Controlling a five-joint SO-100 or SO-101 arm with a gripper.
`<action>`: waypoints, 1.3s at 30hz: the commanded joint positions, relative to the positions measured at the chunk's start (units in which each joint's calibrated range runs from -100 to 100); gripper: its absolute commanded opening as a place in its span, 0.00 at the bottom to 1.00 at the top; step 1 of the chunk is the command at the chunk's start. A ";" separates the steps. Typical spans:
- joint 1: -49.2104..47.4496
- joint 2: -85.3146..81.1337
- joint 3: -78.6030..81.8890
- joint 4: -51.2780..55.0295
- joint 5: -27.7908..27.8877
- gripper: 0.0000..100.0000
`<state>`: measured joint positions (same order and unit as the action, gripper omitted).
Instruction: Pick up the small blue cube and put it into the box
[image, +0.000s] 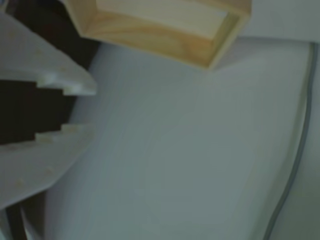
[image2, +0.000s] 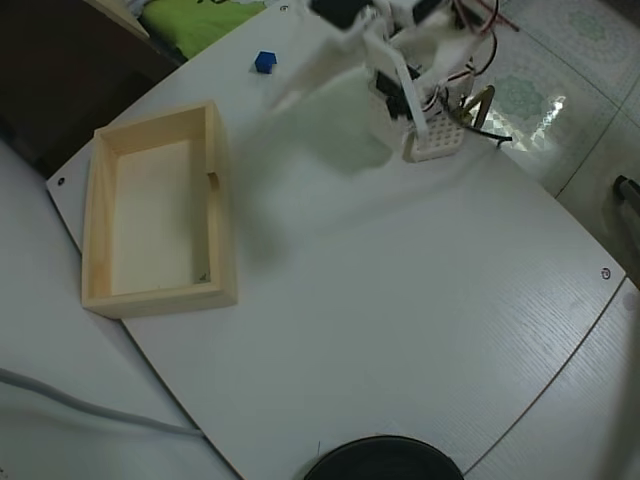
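Observation:
The small blue cube (image2: 264, 62) lies on the white table near its far edge, above the box in the overhead view; the wrist view does not show it. The pale wooden box (image2: 222, 215) sits at the left with its inside bare, and its corner (image: 200, 47) fills the top of the wrist view. My gripper (image: 92, 108) enters the wrist view from the left, open, with nothing between its white fingers. In the overhead view my arm (image2: 335, 110) is a white blur hanging over the table right of the box and just below and right of the cube.
A small white perforated block (image2: 435, 140) stands by the arm's base at the top right. A grey cable (image: 295, 150) runs off the table's edge, also seen as the cable (image2: 80, 405) at the lower left. A black round object (image2: 385, 462) sits at the bottom edge.

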<state>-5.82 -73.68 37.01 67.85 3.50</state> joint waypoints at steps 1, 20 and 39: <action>0.33 14.76 -21.63 4.03 -0.09 0.06; 22.00 50.35 -64.07 23.57 -5.66 0.15; 42.79 50.43 -36.83 22.89 -10.34 0.21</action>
<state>34.27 -23.23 -0.72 91.64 -6.50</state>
